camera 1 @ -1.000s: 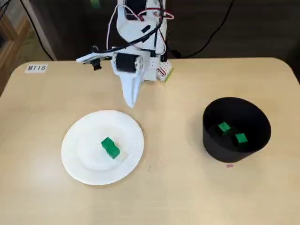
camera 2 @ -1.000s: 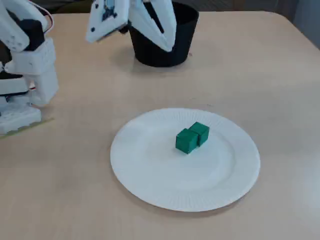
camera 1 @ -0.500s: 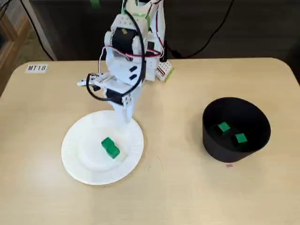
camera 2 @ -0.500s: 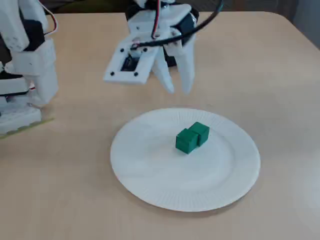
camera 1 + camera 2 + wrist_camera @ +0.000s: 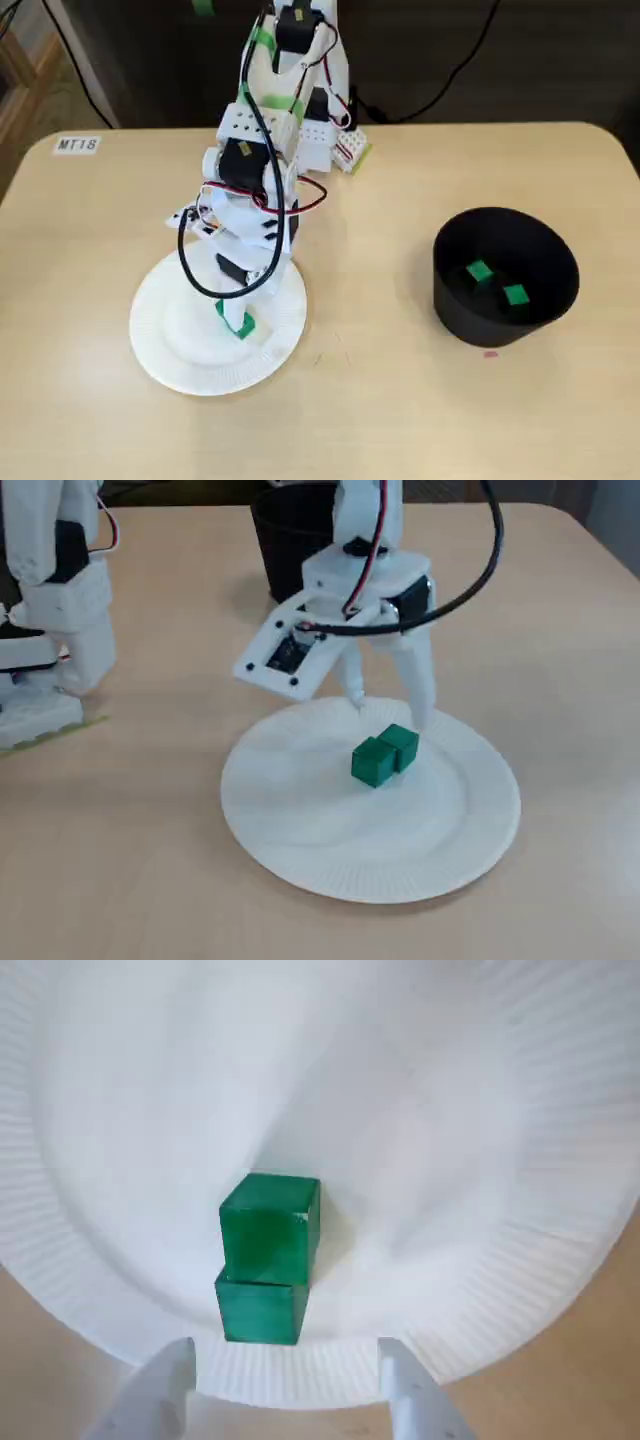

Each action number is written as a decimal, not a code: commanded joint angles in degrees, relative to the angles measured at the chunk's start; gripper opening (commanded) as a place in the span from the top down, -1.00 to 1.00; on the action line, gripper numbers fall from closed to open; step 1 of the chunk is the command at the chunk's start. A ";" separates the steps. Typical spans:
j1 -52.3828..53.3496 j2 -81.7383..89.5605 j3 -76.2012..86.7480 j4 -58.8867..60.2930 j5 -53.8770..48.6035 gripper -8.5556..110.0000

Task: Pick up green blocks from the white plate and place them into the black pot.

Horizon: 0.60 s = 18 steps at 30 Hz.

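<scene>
In a fixed view the white paper plate (image 5: 170,335) lies at the left, with bare table (image 5: 80,250) all round its rim. A pair of green blocks (image 5: 385,755) rests on it, touching face to face, inside the ribbed edge. The gripper (image 5: 390,712) hangs just above them, jaws spread wider than a block and gripping nothing. In the wrist view its fingers (image 5: 408,1395) flank the nearer block (image 5: 258,1310) without touching it. Open tabletop lies between the plate and the black pot (image 5: 470,320) at the right, which holds two more green blocks (image 5: 479,271).
</scene>
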 commanded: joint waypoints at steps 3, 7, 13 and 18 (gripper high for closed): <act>1.32 -1.32 -2.90 -0.35 0.35 0.41; 1.41 -4.04 -5.27 -0.97 -0.62 0.42; 1.32 -5.89 -6.94 -3.25 -2.02 0.39; 1.85 -7.47 -7.73 -4.75 -2.90 0.37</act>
